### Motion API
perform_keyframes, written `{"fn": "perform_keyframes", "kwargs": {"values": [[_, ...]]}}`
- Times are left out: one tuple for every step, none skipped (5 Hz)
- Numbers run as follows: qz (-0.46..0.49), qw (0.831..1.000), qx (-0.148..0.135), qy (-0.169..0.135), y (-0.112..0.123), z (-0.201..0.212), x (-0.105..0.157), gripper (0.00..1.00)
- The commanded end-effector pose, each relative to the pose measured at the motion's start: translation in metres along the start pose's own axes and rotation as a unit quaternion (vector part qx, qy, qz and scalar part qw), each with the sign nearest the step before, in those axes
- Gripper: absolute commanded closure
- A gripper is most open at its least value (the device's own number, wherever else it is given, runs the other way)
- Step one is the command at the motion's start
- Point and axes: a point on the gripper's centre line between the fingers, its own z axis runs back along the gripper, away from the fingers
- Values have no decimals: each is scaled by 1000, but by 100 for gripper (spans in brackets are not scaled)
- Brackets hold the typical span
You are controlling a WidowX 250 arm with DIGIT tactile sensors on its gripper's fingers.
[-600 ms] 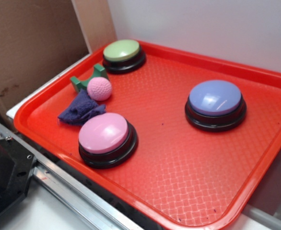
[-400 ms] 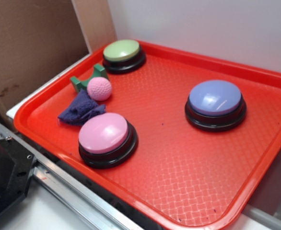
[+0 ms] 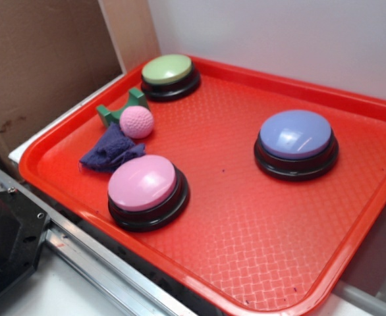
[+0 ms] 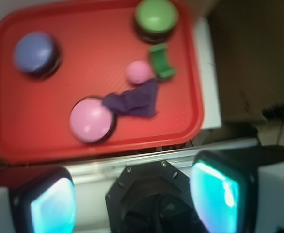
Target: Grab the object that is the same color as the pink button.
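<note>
The small pink golf ball (image 3: 136,122) lies on the red tray (image 3: 246,217) at its left side, touching a green curved block (image 3: 122,107) and just behind a dark blue-purple cloth (image 3: 109,150). From the wrist the ball (image 4: 138,72) looks blurred. The pink button (image 3: 144,189) stands near the tray's front left edge, also in the wrist view as the pink button (image 4: 91,119). My gripper (image 4: 134,198) hangs high above the robot base, outside the tray, open, with nothing between its pads (image 4: 214,193). It does not show in the exterior view.
A lavender-blue button (image 3: 296,142) stands at the tray's right, a pale green button (image 3: 169,76) at its back left corner. A cardboard panel (image 3: 41,59) rises left of the tray. The black robot base (image 4: 154,196) and a metal rail (image 3: 107,263) lie along the tray's front.
</note>
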Motion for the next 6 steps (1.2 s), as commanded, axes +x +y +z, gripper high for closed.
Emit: {"fn": "perform_keyframes", "kwargs": {"values": [[200, 979, 15, -23, 5, -26, 18, 0], [320, 946, 19, -50, 11, -51, 34, 0], [425, 902, 14, -76, 15, -72, 48, 0], [476, 875, 18, -86, 20, -104, 68, 0], [499, 862, 31, -82, 23, -142, 86, 0], [494, 865, 38, -78, 15, -170, 96, 0]]}}
